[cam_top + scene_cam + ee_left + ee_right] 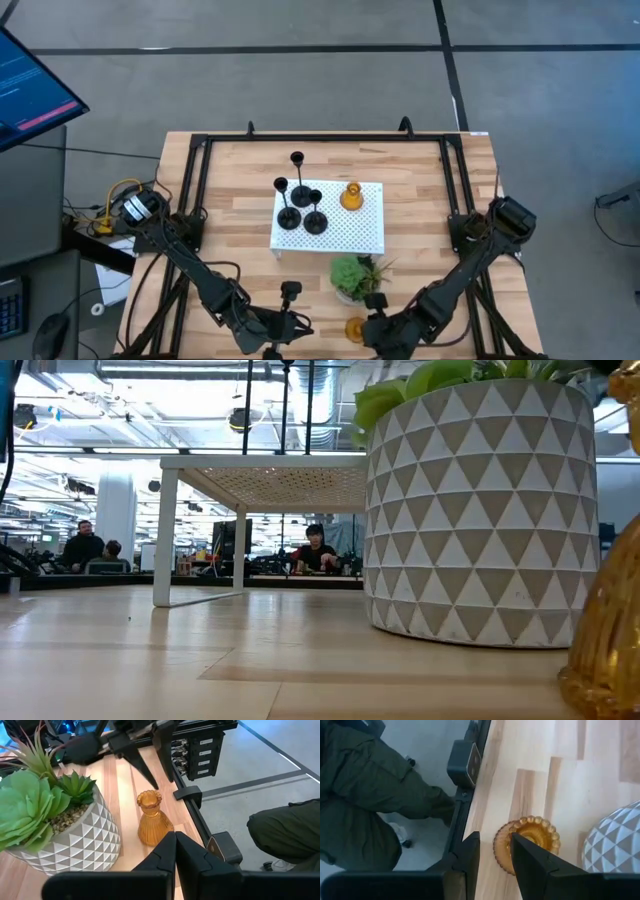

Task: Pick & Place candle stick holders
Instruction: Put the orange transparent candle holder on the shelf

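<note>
Three black candle stick holders (pixel 300 195) and one amber holder (pixel 350 196) stand on their bases on a white perforated stand (pixel 365 235). A second amber holder (pixel 355 328) stands upright on the table near its front edge, beside the plant pot; it also shows in the left wrist view (pixel 152 825) and at the low view's right edge (pixel 605 620). My right gripper (pixel 495 847) hovers just above it, fingers pointing down and a little apart, one finger over its rim (pixel 527 837). My left gripper (pixel 175 842) is shut and empty, to the holder's left.
A green leafy plant in a white-and-grey triangle-patterned pot (pixel 352 275) stands right behind the near amber holder (pixel 480 510). A black frame rail (pixel 462 775) runs along the table's front edge. A person in dark green clothing (pixel 365 785) is just beyond that edge.
</note>
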Controlling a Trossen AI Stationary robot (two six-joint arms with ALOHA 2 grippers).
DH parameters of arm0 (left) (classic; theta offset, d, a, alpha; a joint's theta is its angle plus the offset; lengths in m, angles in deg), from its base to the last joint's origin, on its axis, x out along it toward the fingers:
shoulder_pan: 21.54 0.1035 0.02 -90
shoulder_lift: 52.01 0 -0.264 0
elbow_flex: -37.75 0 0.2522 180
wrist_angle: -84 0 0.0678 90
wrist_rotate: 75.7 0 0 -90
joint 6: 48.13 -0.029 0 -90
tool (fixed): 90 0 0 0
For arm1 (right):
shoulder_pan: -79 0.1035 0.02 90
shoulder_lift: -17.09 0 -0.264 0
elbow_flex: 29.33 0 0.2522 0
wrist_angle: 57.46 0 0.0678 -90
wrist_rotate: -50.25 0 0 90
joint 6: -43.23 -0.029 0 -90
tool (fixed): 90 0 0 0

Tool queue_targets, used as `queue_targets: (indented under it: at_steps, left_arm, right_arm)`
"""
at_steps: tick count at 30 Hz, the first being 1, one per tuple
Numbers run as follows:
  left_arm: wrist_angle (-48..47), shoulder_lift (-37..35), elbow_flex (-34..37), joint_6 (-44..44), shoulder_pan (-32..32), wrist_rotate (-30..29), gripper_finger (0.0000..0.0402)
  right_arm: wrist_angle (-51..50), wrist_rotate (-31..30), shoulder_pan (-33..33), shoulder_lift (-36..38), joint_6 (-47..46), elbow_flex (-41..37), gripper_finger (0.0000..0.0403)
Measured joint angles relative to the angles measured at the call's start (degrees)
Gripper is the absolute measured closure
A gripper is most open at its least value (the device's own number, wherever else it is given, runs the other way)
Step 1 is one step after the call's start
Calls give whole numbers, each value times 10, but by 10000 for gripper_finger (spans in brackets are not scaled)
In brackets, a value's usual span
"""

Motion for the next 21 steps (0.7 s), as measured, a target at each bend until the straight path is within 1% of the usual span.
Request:
queue_targets:
  at_steps: [3, 7, 13, 21]
  left_arm:
    - [0, 0, 0, 0, 0, 0, 394]
    - [0, 0, 0, 0, 0, 0, 394]
    - [0, 0, 0, 0, 0, 0, 394]
    - [0, 0, 0, 0, 0, 0, 394]
  right_arm:
    - [-8, -19, 5, 0, 1, 14, 310]
    - [-23, -26, 12, 1, 2, 30, 319]
    - [-75, -56, 19, 1, -49, 32, 335]
    - [-66, -79, 11, -19, -53, 32, 348]
